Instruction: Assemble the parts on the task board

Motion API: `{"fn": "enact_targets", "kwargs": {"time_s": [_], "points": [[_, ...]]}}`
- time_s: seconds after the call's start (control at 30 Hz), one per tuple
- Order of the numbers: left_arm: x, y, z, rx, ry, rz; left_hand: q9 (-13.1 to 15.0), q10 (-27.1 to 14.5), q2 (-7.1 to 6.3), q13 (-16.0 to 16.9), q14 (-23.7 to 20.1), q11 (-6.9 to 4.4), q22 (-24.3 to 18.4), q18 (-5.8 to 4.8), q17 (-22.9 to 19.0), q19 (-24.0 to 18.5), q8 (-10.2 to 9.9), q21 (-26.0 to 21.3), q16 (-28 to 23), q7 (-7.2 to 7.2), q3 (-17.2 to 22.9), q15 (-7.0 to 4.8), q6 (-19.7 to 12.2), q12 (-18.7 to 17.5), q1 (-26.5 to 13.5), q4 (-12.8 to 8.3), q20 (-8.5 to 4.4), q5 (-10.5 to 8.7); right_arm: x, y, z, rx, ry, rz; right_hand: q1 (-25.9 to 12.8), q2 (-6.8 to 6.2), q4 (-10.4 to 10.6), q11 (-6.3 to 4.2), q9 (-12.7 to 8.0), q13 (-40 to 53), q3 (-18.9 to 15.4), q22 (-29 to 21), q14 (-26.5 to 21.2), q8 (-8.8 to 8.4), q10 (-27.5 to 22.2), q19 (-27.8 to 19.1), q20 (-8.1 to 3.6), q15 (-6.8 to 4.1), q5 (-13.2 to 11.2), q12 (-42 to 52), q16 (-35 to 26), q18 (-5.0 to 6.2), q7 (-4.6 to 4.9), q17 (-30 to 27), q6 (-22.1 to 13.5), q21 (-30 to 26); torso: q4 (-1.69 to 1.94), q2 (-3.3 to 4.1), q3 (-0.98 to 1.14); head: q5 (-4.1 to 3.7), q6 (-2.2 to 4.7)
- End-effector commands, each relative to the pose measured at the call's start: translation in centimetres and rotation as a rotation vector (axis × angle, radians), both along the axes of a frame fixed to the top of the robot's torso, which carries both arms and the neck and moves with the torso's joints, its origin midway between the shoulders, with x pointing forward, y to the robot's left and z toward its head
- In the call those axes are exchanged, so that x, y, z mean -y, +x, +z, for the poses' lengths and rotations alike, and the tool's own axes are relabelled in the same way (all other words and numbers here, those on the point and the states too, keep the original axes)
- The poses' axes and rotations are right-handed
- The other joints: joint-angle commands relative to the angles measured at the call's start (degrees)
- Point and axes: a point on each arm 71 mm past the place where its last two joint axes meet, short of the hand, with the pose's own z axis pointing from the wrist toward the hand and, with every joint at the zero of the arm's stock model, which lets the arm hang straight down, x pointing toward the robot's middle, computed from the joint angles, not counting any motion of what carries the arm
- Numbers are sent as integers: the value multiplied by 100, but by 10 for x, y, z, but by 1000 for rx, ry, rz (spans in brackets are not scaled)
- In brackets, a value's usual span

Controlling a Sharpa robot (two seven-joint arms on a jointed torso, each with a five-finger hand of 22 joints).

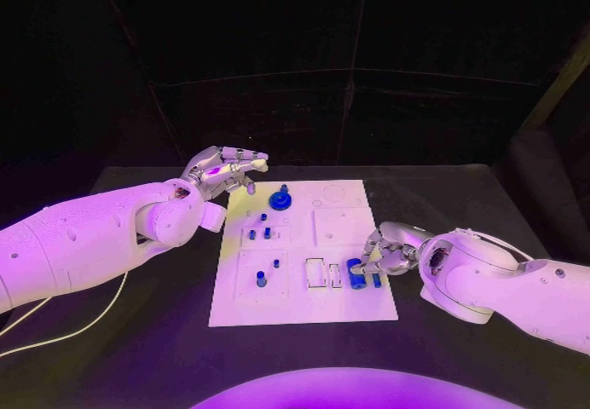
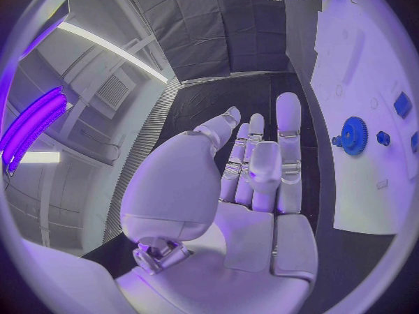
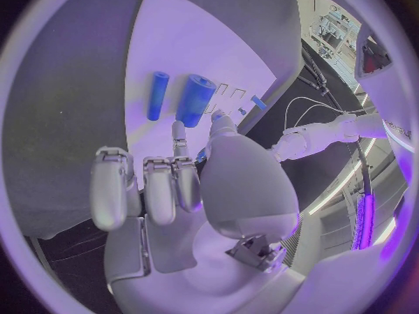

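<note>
The white task board [image 1: 301, 298] lies in the middle of the black table. A blue gear [image 1: 281, 200] [image 2: 353, 135] stands near its far edge. Small blue pegs [image 1: 258, 230] sit in the left column, with another [image 1: 261, 277] lower down. A thick blue cylinder [image 1: 356, 273] [image 3: 195, 99] and a slim blue piece [image 3: 157, 95] are near the board's right edge. My right hand [image 1: 384, 253] [image 3: 174, 188] hovers just beside that cylinder, fingers bent, holding nothing I can make out. My left hand [image 1: 225, 170] [image 2: 253, 181] is raised at the board's far left corner with straight fingers and nothing in it.
Empty rectangular slots [image 1: 323, 274] show in the board beside the cylinder. A white cable [image 1: 68, 328] trails over the table at the left. The black table [image 1: 147, 358] spreads all round the board.
</note>
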Motion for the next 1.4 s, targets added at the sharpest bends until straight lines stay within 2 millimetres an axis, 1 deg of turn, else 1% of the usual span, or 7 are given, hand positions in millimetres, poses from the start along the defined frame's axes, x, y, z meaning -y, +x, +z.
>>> {"fn": "enact_targets", "kwargs": {"time_s": [0.03, 0.37, 0.6, 0.73, 1.0, 1.3, 1.4], "points": [[1, 0, 1, 4, -8, -10, 2, -51, 16, 9, -22, -6, -7, 32, -6, -18, 12, -30, -19, 16, 9, 10, -39, 23, -43, 39, 41, -2, 0, -1, -3, -40, -30, -6, 5, 57, 0, 19, 14, 1091, -54, 428, 495, 50, 365, 323, 18, 20, -31, 18, 15, -36, -1, 981, -62, 24, -2, 2, 1, 8, -2], [1, -1, 1, 5, -9, -11, 2, -51, 16, 9, -22, -6, -7, 32, -6, -18, 12, -30, -19, 16, 9, 10, -39, 23, -43, 39, 41, -2, -12, -5, -16, -88, -77, 21, -145, 143, 11, 31, 59, 1049, -152, 466, 498, 276, 329, 325, 31, 31, -284, -18, 18, -43, 10, 1006, -240, 44, 9, 4, -7, 23, -23], [-1, -1, 1, 4, -8, -9, 2, -51, 16, 9, -22, -6, -7, 32, -6, -18, 12, -30, -19, 16, 9, 10, -39, 23, -43, 39, 41, -2, -16, -6, -22, -85, -92, 27, -133, 203, -2, 33, 67, 1045, -148, 475, 499, 334, 325, 326, 35, 34, -310, -23, 20, -45, 12, 1014, -280, 49, 3, 8, -5, 47, -26], [-1, -1, 1, 3, -8, -9, 2, -51, 16, 9, -22, -6, -7, 32, -6, -18, 12, -30, -19, 16, 9, 10, -39, 23, -43, 39, 41, -2, -18, -5, -22, -73, -87, 23, 73, 417, -93, 35, 86, 1066, -77, 486, 501, 462, 334, 326, 40, 37, -369, -20, 21, -46, 14, 1027, -349, 56, 5, 6, -4, 77, -40], [-1, -1, 1, 2, -8, -10, 2, -51, 16, 9, -22, -6, -7, 32, -6, -18, 12, -30, -19, 16, 9, 10, -39, 23, -43, 39, 41, -2, -19, -8, -15, -19, -26, -12, 394, 654, -311, -1, 139, 1171, 26, 534, 510, 705, 401, 340, 26, 13, 373, 28, 30, -54, -27, 1066, -264, 85, -4, 8, 1, 85, -44], [0, -1, 1, 2, -8, -11, 2, -57, 16, 9, -22, -6, -9, 32, -5, -17, 15, -33, -17, 16, 6, 11, -44, 29, -50, 44, 42, -2, -16, -13, -3, 37, 132, -92, 478, 715, -399, -56, 162, 1195, 35, 561, 518, 816, 417, 350, -19, -35, 880, 31, 40, -60, -84, 1106, -227, 102, 9, 3, -18, 59, -30], [0, -1, 1, 2, -8, -12, 2, -57, 16, 9, -22, -6, -9, 32, -5, -17, 15, -33, -17, 16, 6, 11, -44, 29, -50, 44, 42, -2, -17, -15, 0, 39, 176, -106, 460, 722, -392, -56, 158, 1222, 27, 579, 525, 817, 434, 356, -24, -38, 939, 46, 50, -64, -82, 1135, -238, 113, 10, 4, -11, 83, -30]]}}
